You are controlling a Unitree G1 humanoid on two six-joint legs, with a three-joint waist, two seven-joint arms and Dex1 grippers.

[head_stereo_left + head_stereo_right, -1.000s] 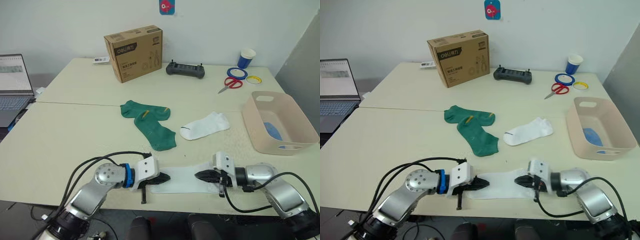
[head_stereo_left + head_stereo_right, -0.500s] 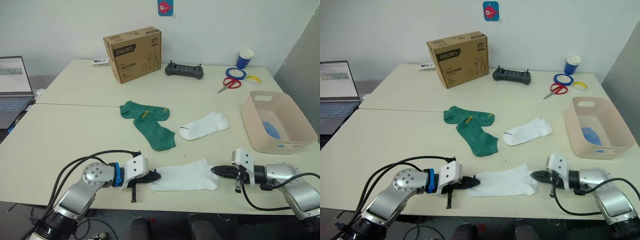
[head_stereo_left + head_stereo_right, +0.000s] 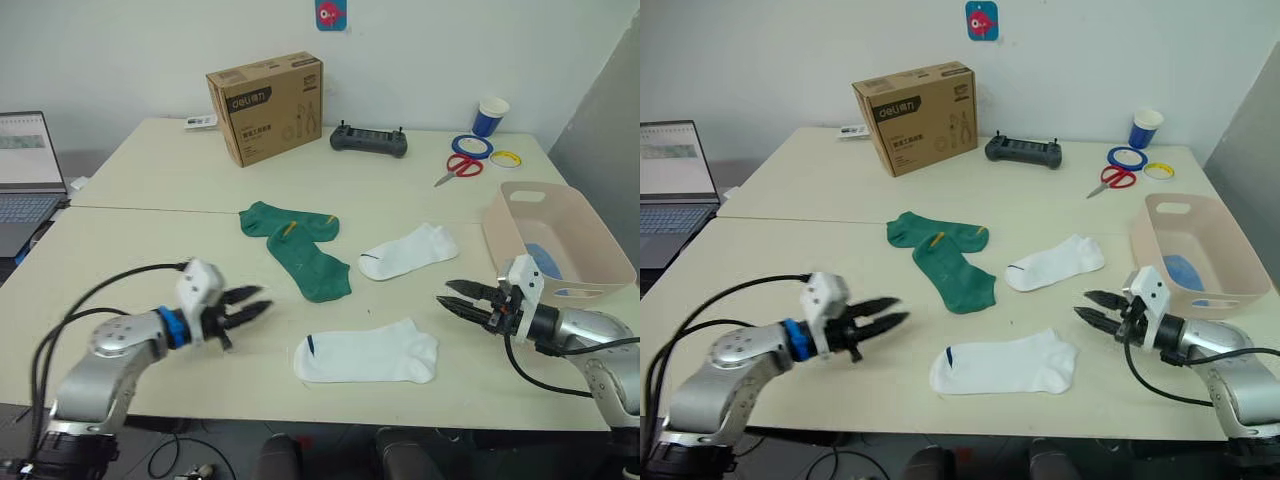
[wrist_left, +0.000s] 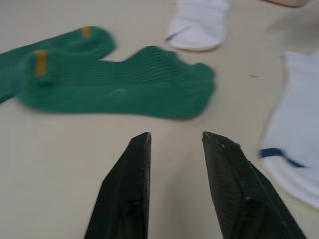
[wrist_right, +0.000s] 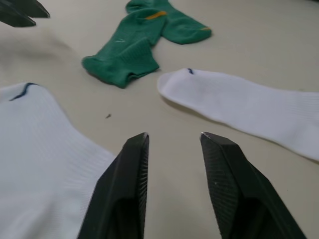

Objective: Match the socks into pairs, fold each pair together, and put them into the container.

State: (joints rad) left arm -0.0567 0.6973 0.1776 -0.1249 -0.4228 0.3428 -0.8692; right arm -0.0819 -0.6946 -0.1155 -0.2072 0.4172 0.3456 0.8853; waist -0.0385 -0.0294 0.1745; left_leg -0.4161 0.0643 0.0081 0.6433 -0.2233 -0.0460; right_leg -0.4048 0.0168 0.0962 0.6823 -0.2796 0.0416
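One white sock (image 3: 366,356) lies flat near the table's front edge, a second white sock (image 3: 410,250) farther back to its right. Two dark green socks (image 3: 300,245) overlap at mid-table. The pink-beige container (image 3: 560,243) stands at the right with light blue fabric (image 3: 545,262) inside. My left gripper (image 3: 250,304) hovers open, left of the near white sock and apart from it. To the right of that sock, my right gripper (image 3: 458,300) is open and empty, in front of the container.
A brown cardboard box (image 3: 267,104), a black controller (image 3: 369,140), red scissors (image 3: 459,167), tape rolls (image 3: 474,146) and a blue cup (image 3: 491,116) sit along the back. A laptop (image 3: 27,170) is at the far left.
Both grippers have let go of the near white sock, opened, and drawn apart and farther back. The sock stays flat on the table.
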